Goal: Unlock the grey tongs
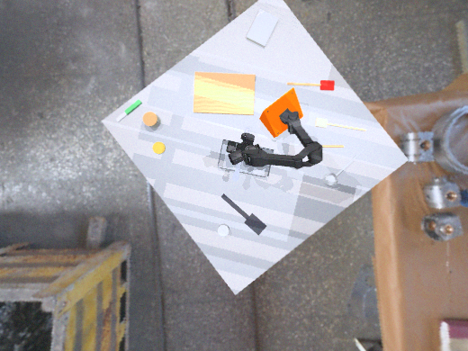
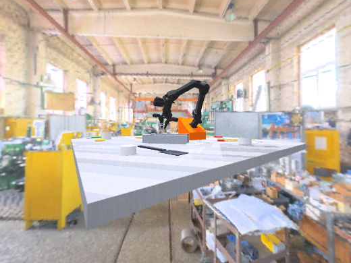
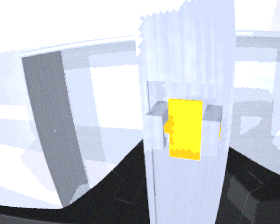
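Observation:
My gripper (image 2: 163, 127) (image 3: 174, 142) is shut on the grey tongs (image 3: 187, 62) and points down over the roasting tin (image 1: 219, 157) (image 2: 165, 139) (image 3: 49, 110). In the wrist view the tongs' pale flat body runs up between the black fingers, with a yellow block (image 3: 185, 129) between two small grey lugs. In the exterior view the fingertips are a little above the tin's rim. The tongs' tips and whether the lock is engaged cannot be made out. The wooden board (image 1: 224, 94) lies flat beyond the tin, with nothing on it.
The orange wedge-shaped base (image 1: 292, 100) (image 2: 196, 135) stands right of the board. A dark spatula (image 1: 255, 224) (image 2: 173, 152) and a white cylinder (image 1: 223, 229) (image 2: 128, 150) are on the opposite side. A wooden-coloured cylinder (image 1: 150, 119) and a yellow disc (image 1: 158, 148) stand left.

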You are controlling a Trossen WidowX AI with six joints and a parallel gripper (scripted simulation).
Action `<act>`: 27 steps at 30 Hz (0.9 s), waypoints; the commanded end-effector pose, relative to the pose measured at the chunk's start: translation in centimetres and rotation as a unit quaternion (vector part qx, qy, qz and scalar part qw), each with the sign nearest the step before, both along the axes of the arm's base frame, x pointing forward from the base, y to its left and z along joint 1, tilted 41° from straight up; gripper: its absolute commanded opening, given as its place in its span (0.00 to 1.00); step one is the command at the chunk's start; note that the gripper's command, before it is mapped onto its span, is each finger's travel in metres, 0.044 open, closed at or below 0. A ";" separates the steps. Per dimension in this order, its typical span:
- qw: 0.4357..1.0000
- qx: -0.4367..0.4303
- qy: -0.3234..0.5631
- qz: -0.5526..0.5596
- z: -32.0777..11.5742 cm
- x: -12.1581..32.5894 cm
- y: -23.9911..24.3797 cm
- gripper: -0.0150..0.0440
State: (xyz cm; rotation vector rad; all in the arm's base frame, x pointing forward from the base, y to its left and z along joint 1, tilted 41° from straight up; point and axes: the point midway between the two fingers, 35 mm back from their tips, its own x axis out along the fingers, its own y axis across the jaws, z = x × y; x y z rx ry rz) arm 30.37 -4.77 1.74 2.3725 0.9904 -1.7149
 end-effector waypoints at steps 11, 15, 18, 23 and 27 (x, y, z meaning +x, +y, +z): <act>0.994 0.101 0.024 0.029 0.8 0.3 0.0 0.00; 0.994 0.101 0.024 0.029 0.8 0.3 0.0 0.00; 0.994 0.098 0.027 0.030 0.6 0.1 0.0 0.00; 0.994 0.090 0.008 0.058 0.1 0.3 -1.4 0.00; 0.992 0.080 -0.016 0.093 -0.5 0.4 -3.3 0.00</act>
